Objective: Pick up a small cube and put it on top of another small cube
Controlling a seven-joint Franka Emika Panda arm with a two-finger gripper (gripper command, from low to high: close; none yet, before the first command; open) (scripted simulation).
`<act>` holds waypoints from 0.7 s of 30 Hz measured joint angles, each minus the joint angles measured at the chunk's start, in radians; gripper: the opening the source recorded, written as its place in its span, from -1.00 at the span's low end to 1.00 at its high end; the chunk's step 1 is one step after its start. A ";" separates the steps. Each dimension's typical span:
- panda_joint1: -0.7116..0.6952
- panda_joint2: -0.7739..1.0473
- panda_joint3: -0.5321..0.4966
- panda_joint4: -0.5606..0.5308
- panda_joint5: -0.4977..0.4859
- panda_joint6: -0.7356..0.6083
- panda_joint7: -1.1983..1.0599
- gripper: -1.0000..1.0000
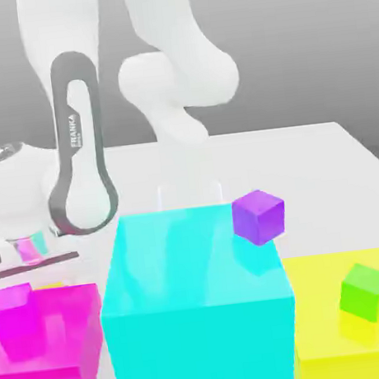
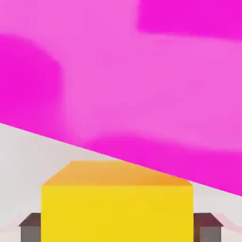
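The small yellow cube (image 2: pixel 118 203) sits between my two dark fingertips (image 2: pixel 30 227), one against each of its side faces. My gripper (image 2: pixel 118 229) is shut on it, low over the white table. In the exterior view the gripper (image 1: pixel 38 272) hangs at the left, just behind the big magenta block (image 1: pixel 53 349). Only a yellow sliver of the cube (image 1: pixel 49 285) peeks over that block's far edge. Other small cubes are a magenta one (image 1: pixel 13 297) on the magenta block, a purple one (image 1: pixel 259 215) on the cyan block and a green one (image 1: pixel 365 290) on the flat yellow block.
A tall cyan block (image 1: pixel 198 308) stands in the middle of the exterior view. A flat yellow block (image 1: pixel 324 327) lies at its right. The magenta block's wall (image 2: pixel 142 85) rises close in front of the hand. The white table (image 1: pixel 323 169) stretches behind the blocks.
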 joint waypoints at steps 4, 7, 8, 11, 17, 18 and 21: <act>0.017 -0.020 -0.024 -0.006 -0.033 -0.013 0.025 -1.00; 0.097 -0.103 -0.133 -0.029 -0.165 -0.069 0.124 -1.00; 0.115 -0.134 -0.164 -0.037 -0.218 -0.090 0.164 -1.00; 0.133 -0.218 -0.227 -0.058 -0.371 -0.157 0.266 -1.00; 0.147 -0.308 -0.246 0.084 -0.536 -0.346 0.429 -1.00; 0.157 -0.328 -0.224 0.114 -0.546 -0.365 0.472 -1.00; 0.278 -0.367 -0.142 0.176 -0.559 -0.403 0.589 -1.00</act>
